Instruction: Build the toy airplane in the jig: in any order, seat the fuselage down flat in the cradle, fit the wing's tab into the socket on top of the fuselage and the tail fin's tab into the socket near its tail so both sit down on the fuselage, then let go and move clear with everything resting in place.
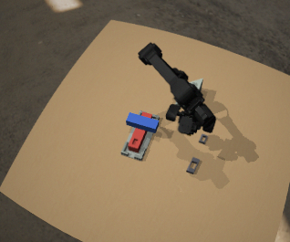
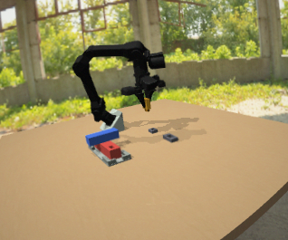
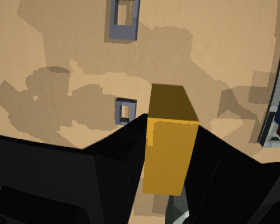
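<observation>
The red fuselage point(image 1: 139, 138) point(image 2: 109, 148) lies in the grey cradle point(image 1: 130, 153) point(image 2: 123, 157) at the table's middle. The blue wing point(image 1: 142, 122) point(image 2: 102, 137) sits across the top of it. My gripper point(image 2: 147, 106) point(image 3: 164, 122) is shut on the yellow tail fin point(image 2: 147, 104) point(image 3: 169, 150) and holds it high above the table, to the right of the cradle. In the top view the arm hides the fin.
Two small dark holders with empty slots lie on the table right of the cradle: one nearer the arm point(image 1: 203, 139) point(image 2: 153, 130) point(image 3: 125, 110), one farther out point(image 1: 193, 164) point(image 2: 170, 138) point(image 3: 124, 11). The arm's pale base point(image 1: 197, 82) point(image 2: 114, 120) stands behind the cradle.
</observation>
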`<state>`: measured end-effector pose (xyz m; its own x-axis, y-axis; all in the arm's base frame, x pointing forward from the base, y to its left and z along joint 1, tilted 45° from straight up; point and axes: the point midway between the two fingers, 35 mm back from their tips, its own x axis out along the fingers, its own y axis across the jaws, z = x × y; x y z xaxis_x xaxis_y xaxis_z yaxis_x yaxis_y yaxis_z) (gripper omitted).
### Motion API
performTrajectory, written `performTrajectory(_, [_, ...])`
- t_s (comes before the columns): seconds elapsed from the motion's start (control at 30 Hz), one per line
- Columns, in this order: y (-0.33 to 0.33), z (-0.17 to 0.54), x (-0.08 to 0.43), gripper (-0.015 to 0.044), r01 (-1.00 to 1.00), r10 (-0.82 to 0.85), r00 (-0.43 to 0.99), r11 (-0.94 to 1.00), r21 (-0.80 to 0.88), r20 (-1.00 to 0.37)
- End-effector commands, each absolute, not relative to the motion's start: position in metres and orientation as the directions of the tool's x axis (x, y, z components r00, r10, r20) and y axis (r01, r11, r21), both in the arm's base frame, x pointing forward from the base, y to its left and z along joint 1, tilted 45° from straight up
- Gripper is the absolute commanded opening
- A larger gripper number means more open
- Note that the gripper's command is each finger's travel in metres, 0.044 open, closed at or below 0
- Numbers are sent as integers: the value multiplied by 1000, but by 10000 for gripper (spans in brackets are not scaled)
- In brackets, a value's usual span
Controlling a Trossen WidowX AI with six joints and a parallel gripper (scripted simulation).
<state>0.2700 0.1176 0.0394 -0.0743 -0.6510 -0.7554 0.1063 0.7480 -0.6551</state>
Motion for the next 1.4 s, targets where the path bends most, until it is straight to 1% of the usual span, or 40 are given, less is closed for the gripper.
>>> performTrajectory(0.0, [109,49,278,0,103,-647,-61,753,-650,-760])
performTrajectory(1.37, [10,107,320,0,64,-659,-48,748,-661,-750])
